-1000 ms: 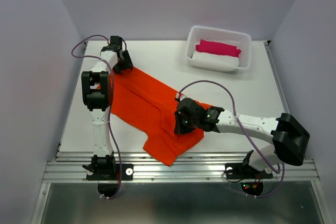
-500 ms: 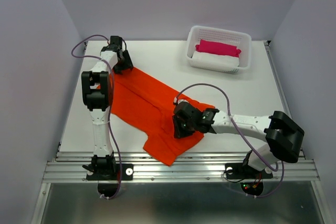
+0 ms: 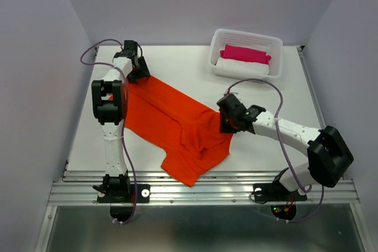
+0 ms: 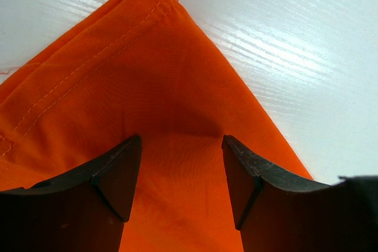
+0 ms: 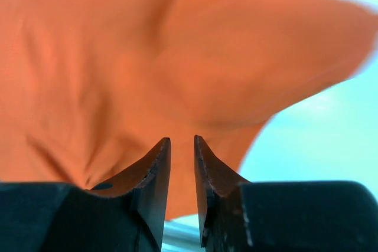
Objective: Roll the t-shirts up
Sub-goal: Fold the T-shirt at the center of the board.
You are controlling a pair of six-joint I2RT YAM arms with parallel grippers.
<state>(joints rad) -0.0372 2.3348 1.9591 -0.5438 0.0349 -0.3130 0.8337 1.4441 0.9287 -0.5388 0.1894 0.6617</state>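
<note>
Orange-red t-shirt (image 3: pixel 171 125) half hidden by arms

From above, the left arm (image 3: pixel 109 104) covers its left edge; the right wrist view is blurred. Thin, creased cloth lies spread diagonally across the worktop (image 3: pixel 266 95), bunched near the right fingers (image 5: pixel 150 187), which stand narrowly apart with nothing pinched. Over a flat hemmed corner the left fingers (image 4: pixel 115 175) gape wide
</note>
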